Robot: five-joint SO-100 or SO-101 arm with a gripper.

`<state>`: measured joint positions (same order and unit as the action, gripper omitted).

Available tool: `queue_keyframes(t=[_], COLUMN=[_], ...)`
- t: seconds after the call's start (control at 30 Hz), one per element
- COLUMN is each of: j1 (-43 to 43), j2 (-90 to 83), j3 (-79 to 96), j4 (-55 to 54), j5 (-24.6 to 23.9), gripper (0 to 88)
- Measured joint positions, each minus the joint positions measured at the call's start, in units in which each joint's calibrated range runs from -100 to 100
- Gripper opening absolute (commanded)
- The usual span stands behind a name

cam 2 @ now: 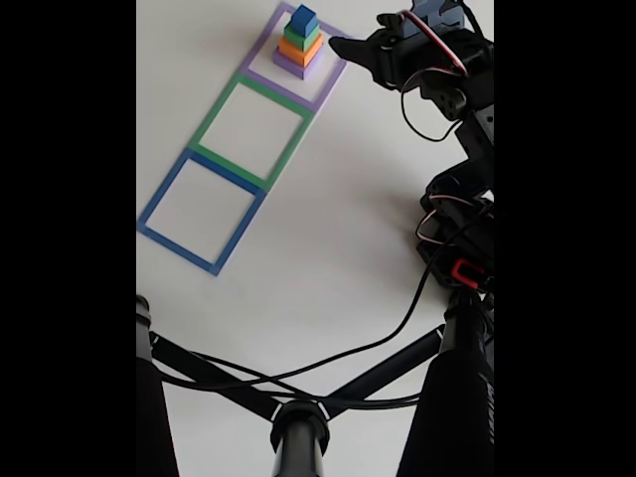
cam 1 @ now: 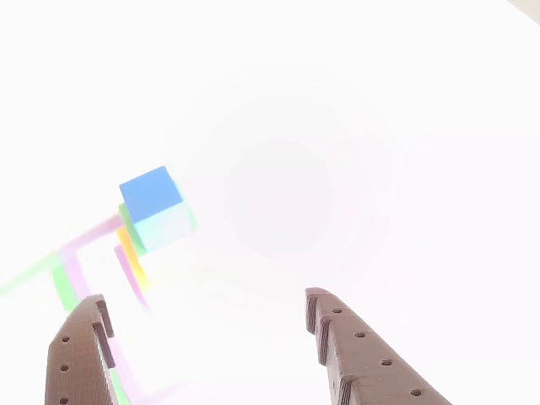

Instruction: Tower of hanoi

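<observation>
In the fixed view we read the table from the left: first the blue tape square (cam 2: 202,212), then the green tape square (cam 2: 252,133), both bare inside, as we would expect of the pegs the puzzle has yet to use. Further right is the purple tape square (cam 2: 329,79), and inside it stands the Tower of hanoi stack (cam 2: 298,43), widest block at the bottom and narrowing upward: purple, orange-yellow, green, with the small blue cube (cam 2: 304,19) on top. We judge no block has left its starting square.

Right of the stack the gripper (cam 2: 345,47) points at it from just beside, level with the upper blocks, which suits taking the blue cube first. In the other view the two dark fingers (cam 1: 354,346) stand well apart with nothing between them, and the blue cube (cam 1: 150,193) sits ahead and off to the left, so we think the jaws need to swing that way.

Nothing lies between gripper and stack. The black tripod legs (cam 2: 219,375) and a trailing cable (cam 2: 397,323) stay low in the frame, away from the squares.
</observation>
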<state>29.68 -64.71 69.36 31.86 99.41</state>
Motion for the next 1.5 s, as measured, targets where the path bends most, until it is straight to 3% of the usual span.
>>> queue_keyframes(t=[0.43,1.07,1.5], j1=[-1.6,-4.7,-5.7], j2=[17.4,38.0,48.7], j3=[8.1,9.0,5.8], j4=[-32.2,-57.5,-66.5], j5=[0.4,0.6,0.6], gripper=[27.9,29.1,28.7])
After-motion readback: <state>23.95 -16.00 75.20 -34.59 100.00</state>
